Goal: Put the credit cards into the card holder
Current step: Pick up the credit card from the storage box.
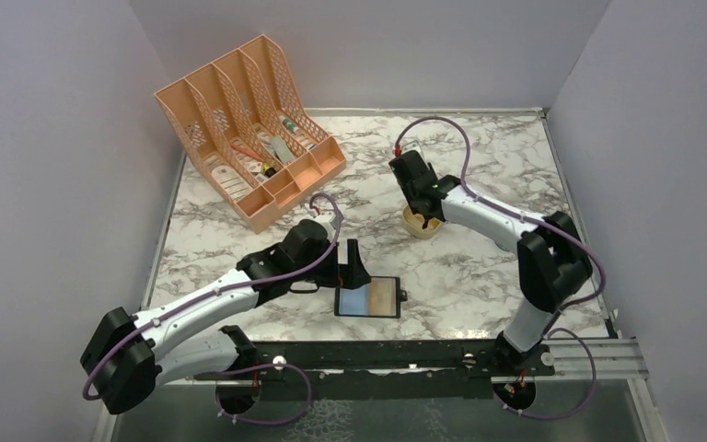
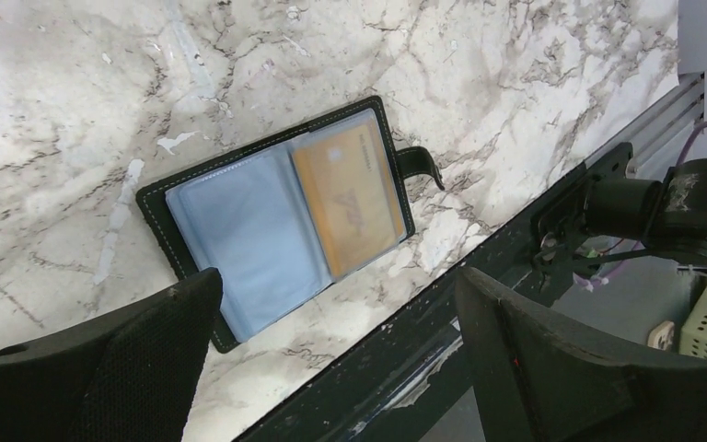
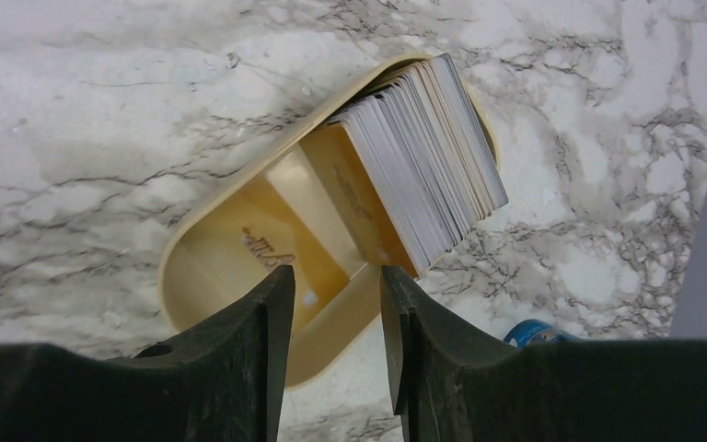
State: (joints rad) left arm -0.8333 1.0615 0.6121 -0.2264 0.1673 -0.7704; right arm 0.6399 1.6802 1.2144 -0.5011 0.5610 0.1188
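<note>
On marble table [image 1: 479, 276] w/ grey walls [image 1: 55, 138]: L gripper [image 2: 336, 276] wide, empty; R gripper [image 3: 336, 276] ajar, empty.

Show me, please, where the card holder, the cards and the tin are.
card holder [image 2: 272, 230]: left wrist view, its clear inner sleeve.
cards [image 3: 423, 152]: right wrist view, the stack's top edges.
tin [image 3: 212, 272]: right wrist view, its bare inner floor.

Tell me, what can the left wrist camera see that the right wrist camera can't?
Only the left wrist: the card holder lying open, an orange card in one pocket. Only the right wrist: a gold tin with a stack of cards standing in it. Both: the marble table and black fingers at the bottom.
</note>
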